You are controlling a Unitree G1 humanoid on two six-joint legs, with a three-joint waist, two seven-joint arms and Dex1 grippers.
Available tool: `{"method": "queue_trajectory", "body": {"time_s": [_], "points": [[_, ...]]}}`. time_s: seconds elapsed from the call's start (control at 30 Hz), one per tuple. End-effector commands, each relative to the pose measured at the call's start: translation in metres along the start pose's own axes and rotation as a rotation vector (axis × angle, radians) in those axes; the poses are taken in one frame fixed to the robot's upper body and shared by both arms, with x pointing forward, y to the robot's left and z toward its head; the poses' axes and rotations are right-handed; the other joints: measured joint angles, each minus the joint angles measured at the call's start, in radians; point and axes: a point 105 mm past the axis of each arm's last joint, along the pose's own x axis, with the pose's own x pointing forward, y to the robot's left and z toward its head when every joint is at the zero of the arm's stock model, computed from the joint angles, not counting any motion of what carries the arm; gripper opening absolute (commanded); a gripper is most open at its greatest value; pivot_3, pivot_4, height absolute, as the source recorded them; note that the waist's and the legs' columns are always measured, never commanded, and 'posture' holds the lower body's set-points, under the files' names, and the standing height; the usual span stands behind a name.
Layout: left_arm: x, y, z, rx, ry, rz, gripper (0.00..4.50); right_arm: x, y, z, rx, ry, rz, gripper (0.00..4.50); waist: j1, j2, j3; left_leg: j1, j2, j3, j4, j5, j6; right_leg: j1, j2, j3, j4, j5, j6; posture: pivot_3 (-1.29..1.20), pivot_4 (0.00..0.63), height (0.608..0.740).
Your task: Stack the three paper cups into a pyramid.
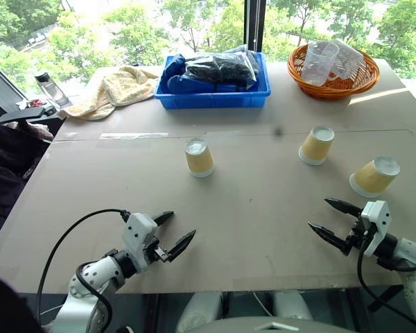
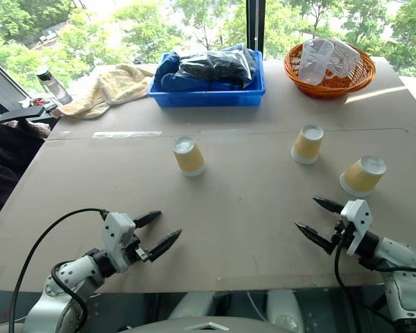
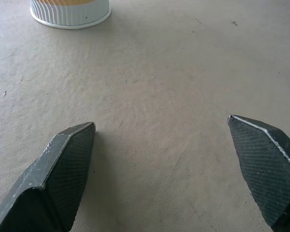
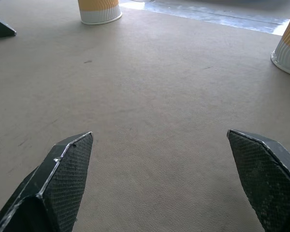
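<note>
Three paper cups are standing upside down and apart on the brown bench [image 1: 249, 201]: the left cup [image 1: 199, 157] near the middle, the middle cup [image 1: 316, 145] farther right, and the right cup [image 1: 374, 176] nearest the right edge. None is touching another, so no pyramid is standing yet.

The head views are taking in the whole far side: a blue bin [image 1: 215, 94] holding dark bagged items, an orange basket [image 1: 333, 76] with clear plastic cups, and a tan towel [image 1: 114, 90] lying at the far left. The left wrist view is showing just the bottom rim of one cup [image 3: 70, 12] beyond bare bench. The right wrist view is catching two cups, one [image 4: 99, 10] across the bench and one [image 4: 287, 50] at the picture's edge, plus a tip of the other arm's finger.

The left gripper [image 1: 173, 232] is hovering over the near bench with its fingers [image 3: 63, 169] spread wide, holding nothing. The right gripper [image 1: 327, 217] is likewise hanging with fingers [image 4: 58, 179] wide apart and empty, near the right cup but not touching it.
</note>
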Motion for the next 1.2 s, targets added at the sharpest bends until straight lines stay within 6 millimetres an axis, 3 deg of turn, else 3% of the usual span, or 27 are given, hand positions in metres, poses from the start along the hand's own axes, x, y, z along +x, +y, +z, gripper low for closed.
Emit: {"method": "queue_trajectory", "body": {"time_s": [0.03,0.17,0.3,0.57,0.8,1.2], "points": [[0.0,0.002,0.009,-0.008,-0.046,-0.006,4.5,0.003,0.004,0.012,-0.009,-0.05,0.032,4.38,0.0,-0.001,0.001,0.0,0.0,0.0,0.0,0.0,0.0,0.0,0.0,0.0,0.0,0.0,0.0,0.0,0.15,0.74],[0.006,0.012,0.03,-0.03,-0.144,0.024,4.5,0.005,0.006,0.023,-0.007,-0.093,0.062,4.38,0.0,-0.003,0.002,-0.001,0.0,-0.001,0.002,0.0,0.0,0.0,0.0,-0.001,0.0,0.0,0.0,0.0,0.15,0.74],[0.029,0.044,0.062,0.025,-0.234,0.145,4.5,0.013,0.011,0.057,0.015,-0.219,0.126,4.38,0.002,-0.003,0.003,-0.004,0.0,-0.004,0.007,0.0,0.0,-0.001,0.001,-0.005,0.002,0.001,-0.001,0.0,0.15,0.74],[0.074,0.06,0.087,0.018,-0.3,0.157,4.5,0.025,0.012,0.102,0.043,-0.383,0.132,4.38,-0.001,-0.006,0.005,-0.006,0.0,-0.003,0.008,0.0,0.0,-0.002,0.001,-0.004,0.001,0.002,0.0,0.0,0.15,0.74],[0.091,0.066,0.094,0.025,-0.325,0.156,4.5,0.023,0.013,0.108,0.014,-0.378,0.127,4.38,-0.003,-0.008,0.006,-0.006,0.0,-0.003,0.009,0.0,0.0,-0.003,0.001,-0.004,0.002,0.002,0.0,0.0,0.15,0.74],[0.115,0.07,0.105,0.072,-0.351,0.114,4.5,0.019,0.012,0.1,-0.023,-0.374,0.102,4.38,-0.003,-0.009,0.006,-0.007,0.0,-0.003,0.01,0.0,0.0,-0.003,0.001,-0.004,0.003,0.002,0.001,0.0,0.15,0.74]]}}
